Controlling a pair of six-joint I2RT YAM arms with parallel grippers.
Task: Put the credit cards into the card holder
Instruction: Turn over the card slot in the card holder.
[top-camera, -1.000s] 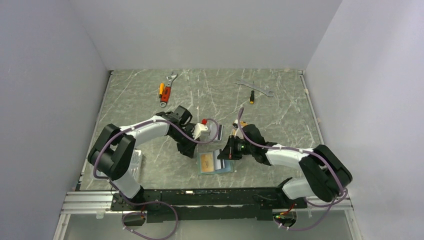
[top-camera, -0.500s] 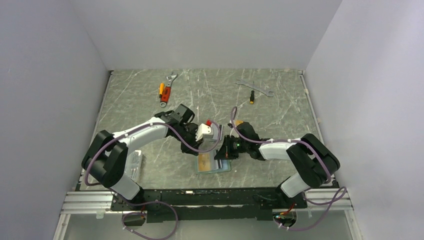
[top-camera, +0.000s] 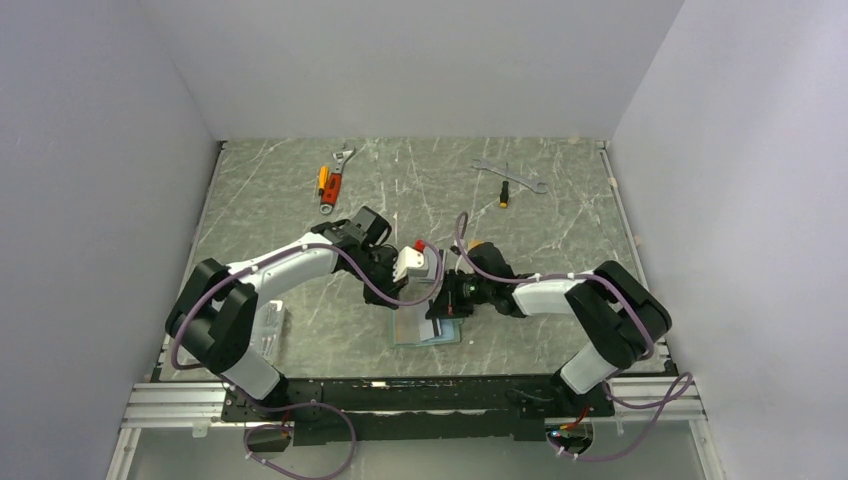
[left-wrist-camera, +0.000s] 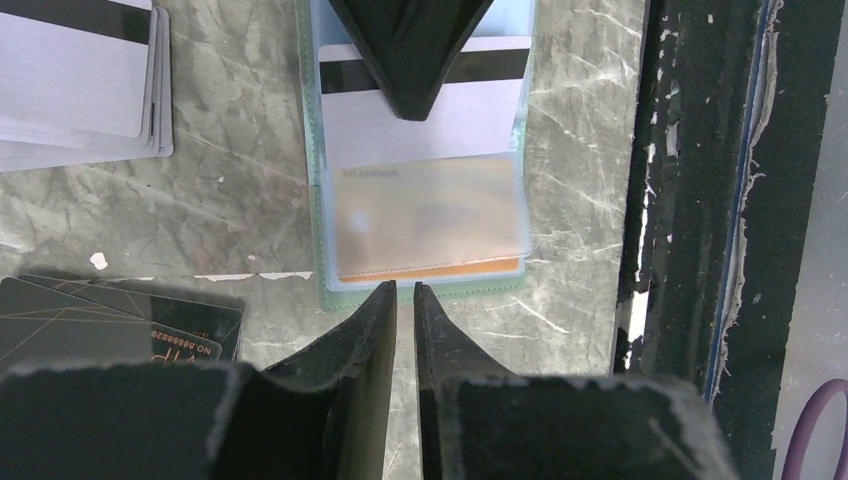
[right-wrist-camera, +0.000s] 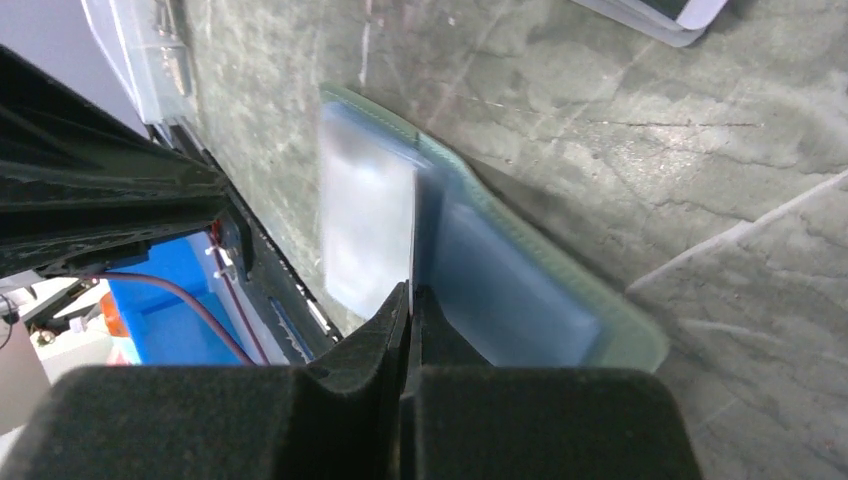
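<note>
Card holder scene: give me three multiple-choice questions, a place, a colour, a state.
1. Where is the orange card? A) in the card holder's clear pocket B) loose beside it C) held aloft
2. The held card in the right gripper is: A) black B) orange C) silver-grey, dark stripe
3. The card holder is: A) snapped shut B) lying open on the table C) lifted
Answers: 1 A, it shows through the pocket. 2 C, the shut gripper pinches its edge. 3 B, its inside faces up.
</note>
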